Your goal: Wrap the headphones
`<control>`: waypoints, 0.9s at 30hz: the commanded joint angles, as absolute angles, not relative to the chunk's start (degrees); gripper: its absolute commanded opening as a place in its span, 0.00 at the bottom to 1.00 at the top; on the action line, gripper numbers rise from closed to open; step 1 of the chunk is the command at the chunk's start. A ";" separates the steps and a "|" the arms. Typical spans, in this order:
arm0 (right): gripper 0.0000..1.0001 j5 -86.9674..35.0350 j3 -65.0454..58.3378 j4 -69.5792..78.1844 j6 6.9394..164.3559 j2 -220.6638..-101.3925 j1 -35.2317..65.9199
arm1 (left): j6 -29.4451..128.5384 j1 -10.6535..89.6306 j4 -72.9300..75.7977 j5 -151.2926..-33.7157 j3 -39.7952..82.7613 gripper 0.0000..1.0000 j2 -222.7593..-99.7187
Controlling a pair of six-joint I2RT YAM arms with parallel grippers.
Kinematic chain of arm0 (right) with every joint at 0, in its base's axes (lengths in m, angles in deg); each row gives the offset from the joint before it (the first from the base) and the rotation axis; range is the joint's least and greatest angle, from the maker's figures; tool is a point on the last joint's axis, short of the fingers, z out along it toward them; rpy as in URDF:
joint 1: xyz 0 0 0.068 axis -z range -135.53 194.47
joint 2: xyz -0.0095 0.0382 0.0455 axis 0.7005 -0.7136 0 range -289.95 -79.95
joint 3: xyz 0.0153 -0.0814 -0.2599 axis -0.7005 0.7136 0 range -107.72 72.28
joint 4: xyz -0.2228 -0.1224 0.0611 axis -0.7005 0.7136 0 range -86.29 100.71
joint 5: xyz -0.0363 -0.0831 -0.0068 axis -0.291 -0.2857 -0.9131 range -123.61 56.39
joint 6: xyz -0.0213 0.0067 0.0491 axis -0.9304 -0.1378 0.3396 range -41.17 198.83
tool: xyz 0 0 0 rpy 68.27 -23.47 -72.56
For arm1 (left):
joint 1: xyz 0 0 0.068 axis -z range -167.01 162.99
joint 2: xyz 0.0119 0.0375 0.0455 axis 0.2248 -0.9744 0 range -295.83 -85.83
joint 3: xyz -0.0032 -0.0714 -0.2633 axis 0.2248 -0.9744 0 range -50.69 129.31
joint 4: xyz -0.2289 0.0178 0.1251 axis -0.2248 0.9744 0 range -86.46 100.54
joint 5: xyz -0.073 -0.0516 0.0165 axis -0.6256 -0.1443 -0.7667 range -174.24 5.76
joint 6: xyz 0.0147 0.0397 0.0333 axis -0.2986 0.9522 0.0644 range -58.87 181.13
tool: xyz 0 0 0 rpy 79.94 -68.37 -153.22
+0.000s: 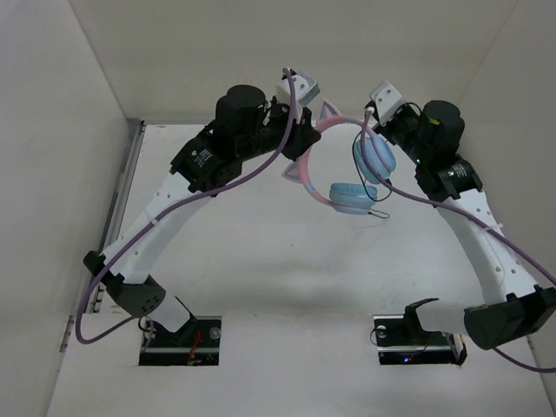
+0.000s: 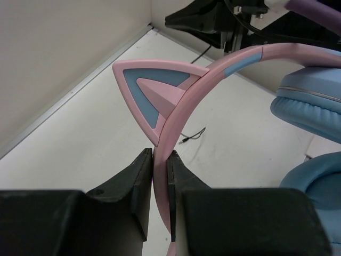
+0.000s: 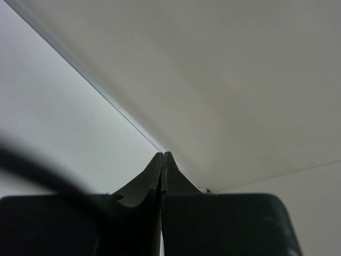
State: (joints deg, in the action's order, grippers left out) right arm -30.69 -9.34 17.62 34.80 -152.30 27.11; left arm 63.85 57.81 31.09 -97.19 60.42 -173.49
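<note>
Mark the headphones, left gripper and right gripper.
headphones [image 2: 144,93]: left wrist view, on the cat ear.
left gripper [image 2: 160,160]: left wrist view, between the fingertips clamping the headphones.
right gripper [image 3: 162,156]: right wrist view, at the closed fingertips.

White arms [image 1: 165,208] with black joints [image 1: 239,106] trail purple cables [image 1: 80,317]; white marking [image 1: 201,157], perhaps lettering.

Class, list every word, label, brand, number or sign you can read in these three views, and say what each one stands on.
No text can be read in any view.
White marking on the left arm: too small to read.
On the headphones: no print shows.
</note>
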 commanded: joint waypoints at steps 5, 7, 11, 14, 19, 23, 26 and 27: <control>0.00 -20.00 -12.44 19.17 54.30 -149.82 33.79 | 60.51 56.89 26.39 -99.80 62.96 0.00 -170.38; 0.00 -17.71 -12.80 19.70 57.02 -149.38 34.41 | 59.81 56.71 26.22 -99.97 63.66 0.00 -170.38; 0.00 -10.07 -13.67 20.41 64.84 -148.33 35.90 | 57.53 56.36 25.69 -100.68 66.03 0.00 -171.26; 0.00 -3.14 -13.76 19.79 73.61 -147.71 37.92 | 53.76 55.66 24.64 -102.17 67.78 0.00 -172.14; 0.00 4.71 -13.06 17.78 82.60 -147.01 39.94 | 47.86 55.48 22.52 -104.28 71.38 0.00 -174.07; 0.00 6.99 -12.97 15.40 87.17 -146.92 41.17 | 47.15 57.32 22.43 -105.95 74.29 0.00 -175.65; 0.00 7.61 -13.15 14.08 89.55 -146.83 42.14 | 48.56 59.34 23.31 -106.83 72.63 0.00 -175.48; 0.00 7.61 -13.24 14.08 89.64 -146.83 42.40 | 48.91 59.96 23.40 -106.83 71.49 0.00 -175.13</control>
State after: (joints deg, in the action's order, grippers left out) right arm 4.63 -11.27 18.58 84.75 -148.02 41.36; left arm 50.93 58.09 28.40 -103.93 70.91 -176.38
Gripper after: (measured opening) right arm 0.009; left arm 0.112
